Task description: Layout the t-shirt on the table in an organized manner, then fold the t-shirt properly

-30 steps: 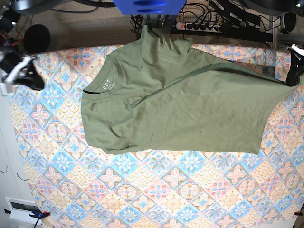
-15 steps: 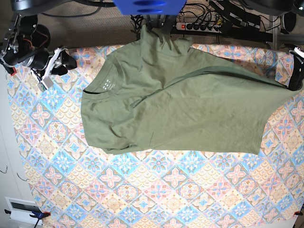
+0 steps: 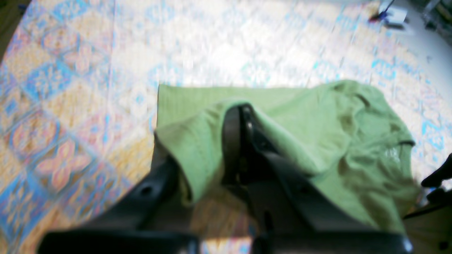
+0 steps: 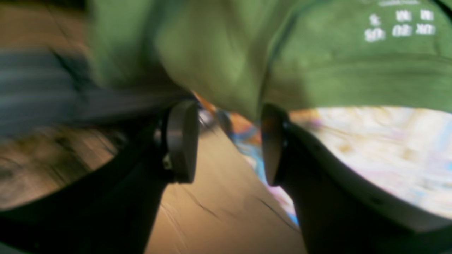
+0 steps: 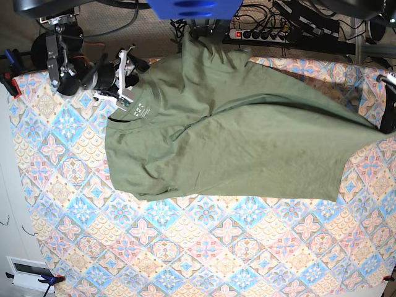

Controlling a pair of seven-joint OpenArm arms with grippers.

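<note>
Your right fingers [image 4: 229,141] stand apart above the t-shirt's neck edge, seemingly seeking a second hold. The t-shirt [image 5: 247,148] lies rumpled across the tabletop [image 5: 185,260]. Your left fingers [image 3: 235,141] clamp its raised corner, probably to tension the cloth for spreading.

We see the right gripper [image 5: 137,83] has come inward from the table's [image 5: 204,247] left edge to the t-shirt's [image 5: 247,148] neck, while the left gripper [image 5: 388,127] has moved slightly at the right edge.
</note>
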